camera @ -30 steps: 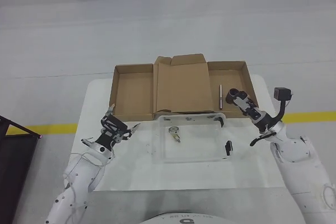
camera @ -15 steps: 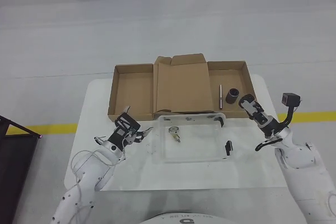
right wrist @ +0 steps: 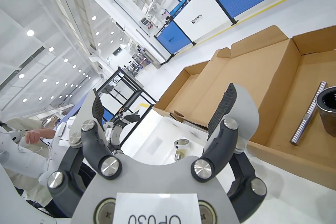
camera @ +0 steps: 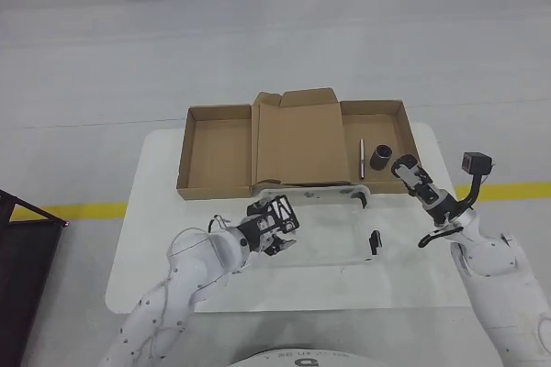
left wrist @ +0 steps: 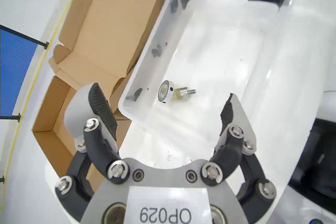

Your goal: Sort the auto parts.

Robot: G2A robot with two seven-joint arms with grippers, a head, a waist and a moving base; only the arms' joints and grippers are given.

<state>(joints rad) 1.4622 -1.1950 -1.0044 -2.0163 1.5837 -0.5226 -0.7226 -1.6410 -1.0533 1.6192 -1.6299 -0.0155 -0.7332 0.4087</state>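
A silver ring collar [left wrist: 165,91] and a small bolt [left wrist: 184,91] lie in the clear tray [camera: 317,262], near its left end. My left gripper [camera: 274,220] hovers over them, open, with both parts just ahead of its spread fingers [left wrist: 102,107]. A black clip [camera: 375,242] sits at the tray's right end. A black sleeve [camera: 381,156] and a metal rod [camera: 362,158] lie in the right compartment of the cardboard box [camera: 219,156]. My right gripper [camera: 409,171] stands open and empty beside the box's right front corner.
The box's middle flap [camera: 298,138] lies folded over its centre, and the left compartment holds nothing. The tray's wall [left wrist: 147,51] runs close along the box front. Bare white table [camera: 156,266] lies left of the tray and along the near edge.
My left arm swung right from the table's left side to over the tray. The right gripper let go of the black sleeve in the box, then drew back toward the table's right edge.
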